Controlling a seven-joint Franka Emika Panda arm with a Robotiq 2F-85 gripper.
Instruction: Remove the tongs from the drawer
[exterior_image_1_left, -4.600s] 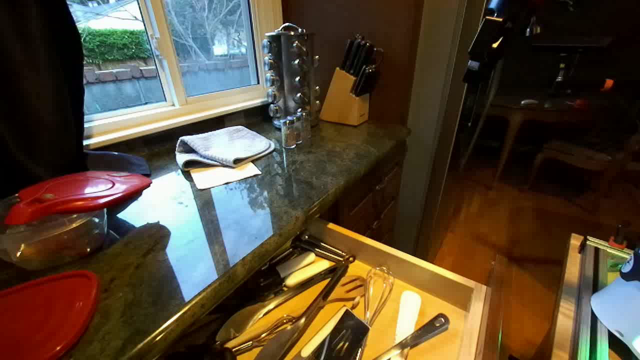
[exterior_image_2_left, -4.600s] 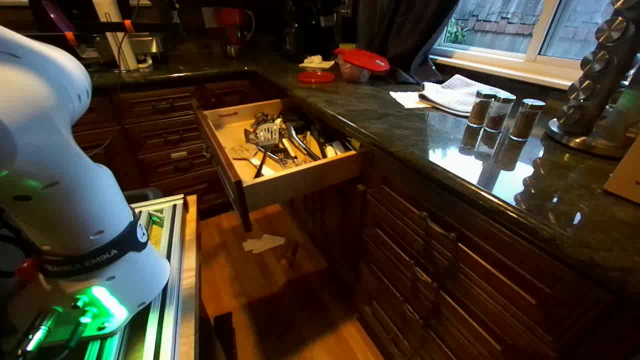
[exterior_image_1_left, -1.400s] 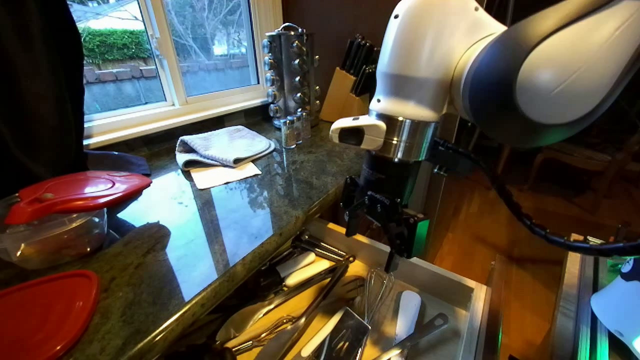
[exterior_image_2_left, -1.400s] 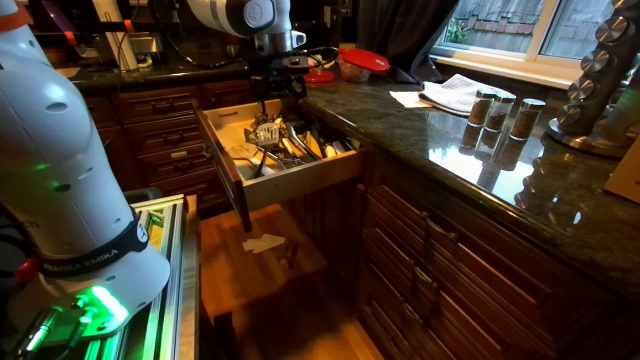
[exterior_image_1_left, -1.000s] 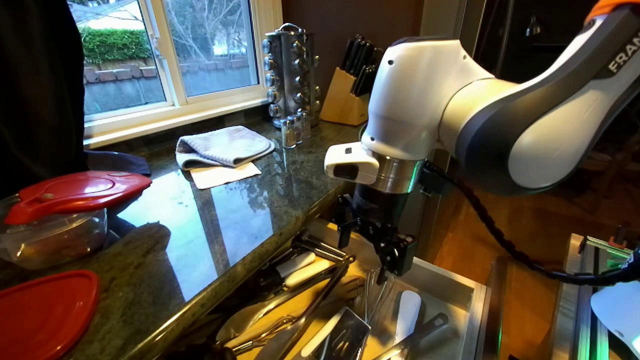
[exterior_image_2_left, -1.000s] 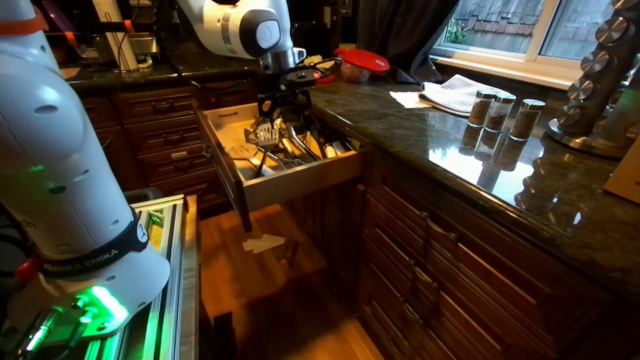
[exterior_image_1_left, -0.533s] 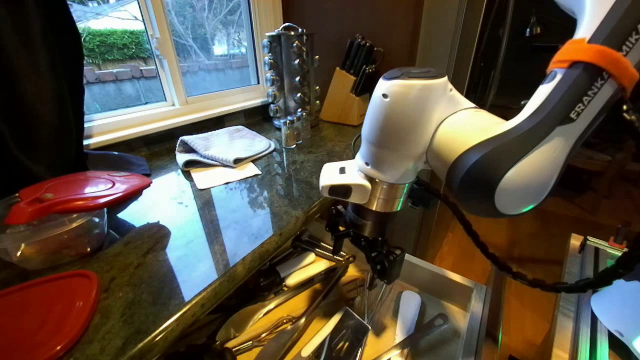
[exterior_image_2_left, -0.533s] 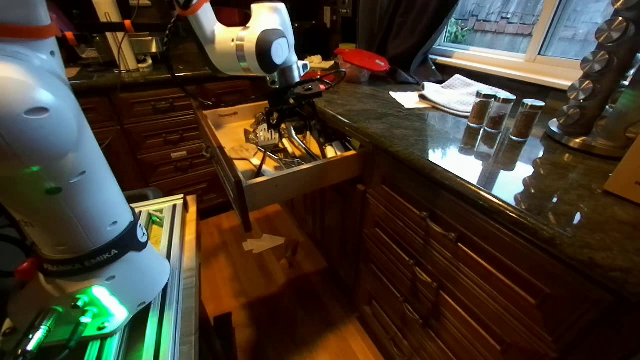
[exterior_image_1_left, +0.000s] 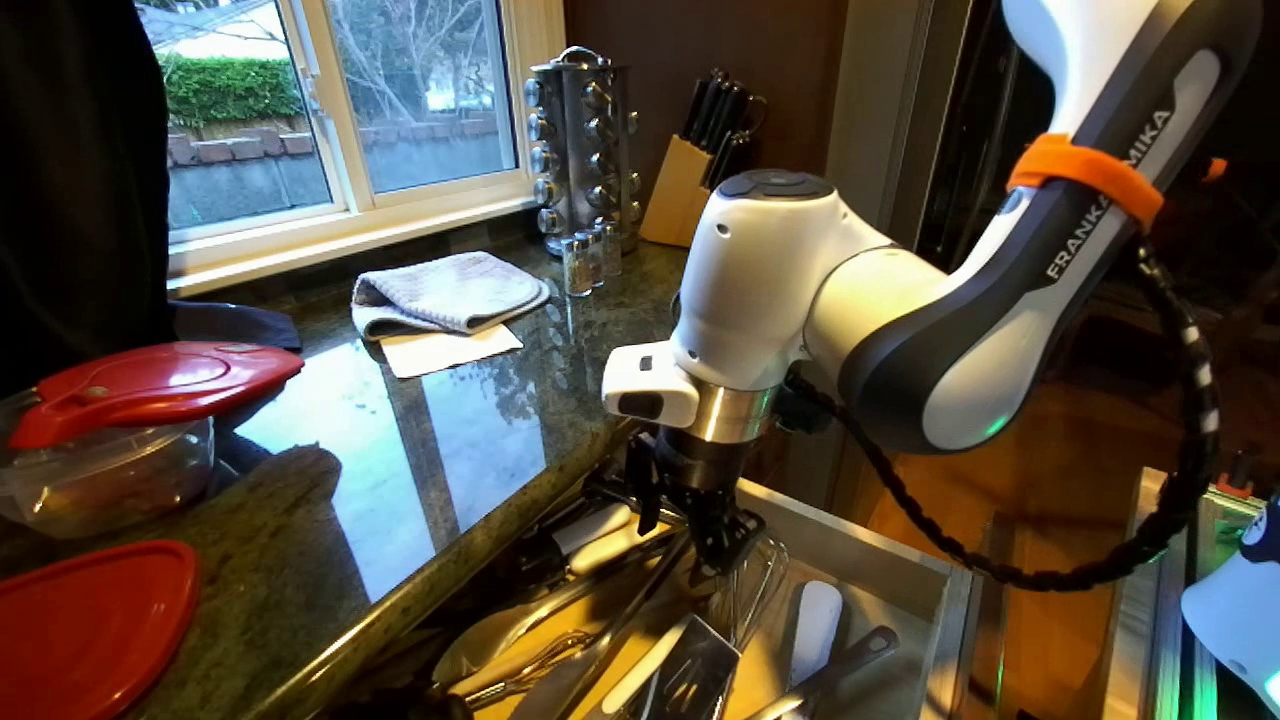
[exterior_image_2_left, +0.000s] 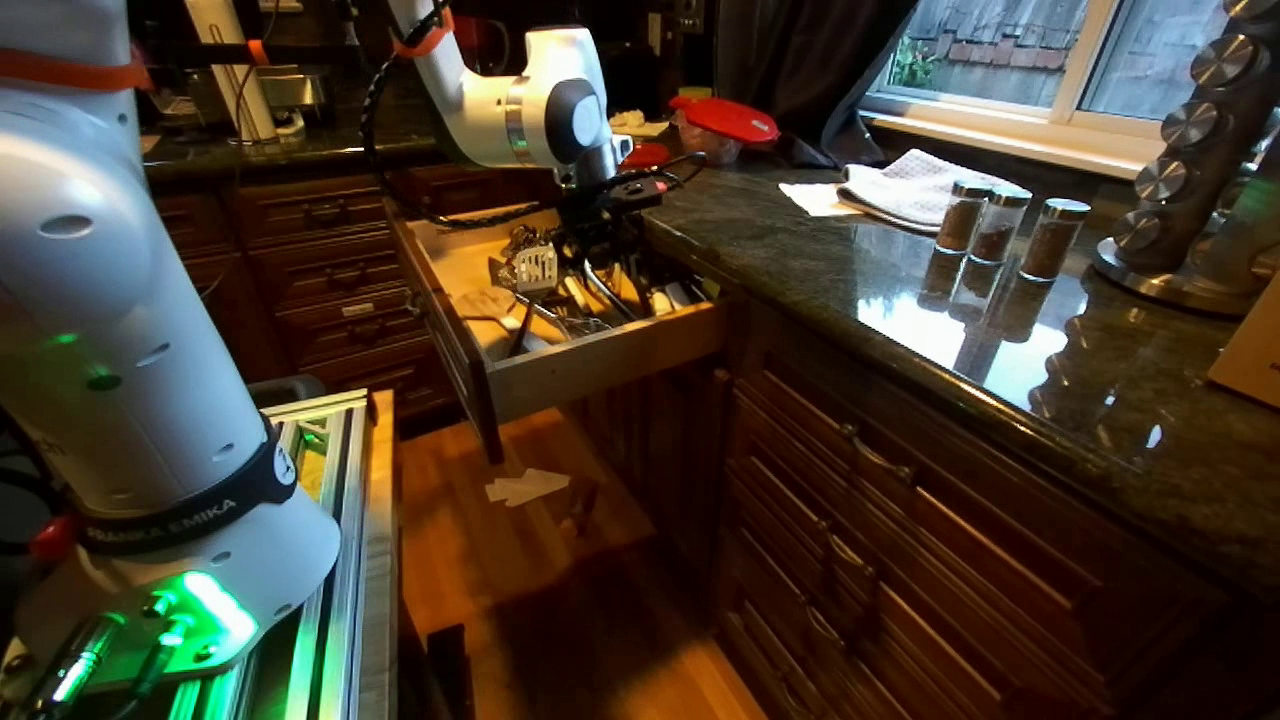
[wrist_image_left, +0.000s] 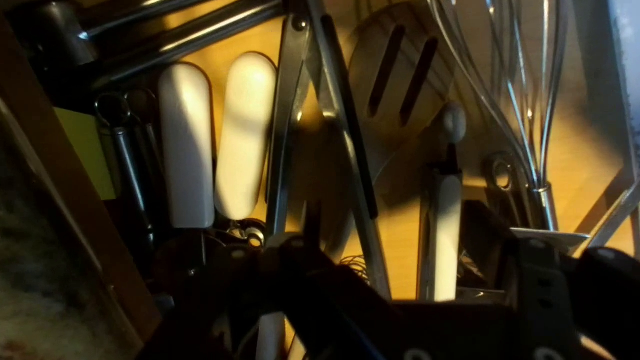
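The metal tongs (wrist_image_left: 361, 175) lie in the open drawer (exterior_image_2_left: 610, 365). Their hinged end is at the top of the wrist view and their two arms spread downward in a V. They also show in both exterior views (exterior_image_1_left: 622, 622) (exterior_image_2_left: 607, 292), partly behind the gripper in one. My gripper (wrist_image_left: 392, 215) is open and low over the utensils, pointing down; it shows in both exterior views (exterior_image_1_left: 675, 552) (exterior_image_2_left: 600, 240). In the wrist view its left fingertip appears between the tongs' arms. One arm and a white-handled tool (wrist_image_left: 446, 235) appear between the fingers. Contact cannot be told.
A whisk (wrist_image_left: 525, 110), a slotted turner (wrist_image_left: 405, 75) and white-handled utensils (wrist_image_left: 187, 145) crowd the tongs. The stone counter (exterior_image_1_left: 620, 380) overhangs the drawer's back. A towel (exterior_image_1_left: 450, 290) and glass spice jars (exterior_image_1_left: 578, 265) stand on it.
The arm has come into view and moved down to the drawer, then toward the tongs and the counter edge. The fingers stay apart. The utensils have not visibly moved.
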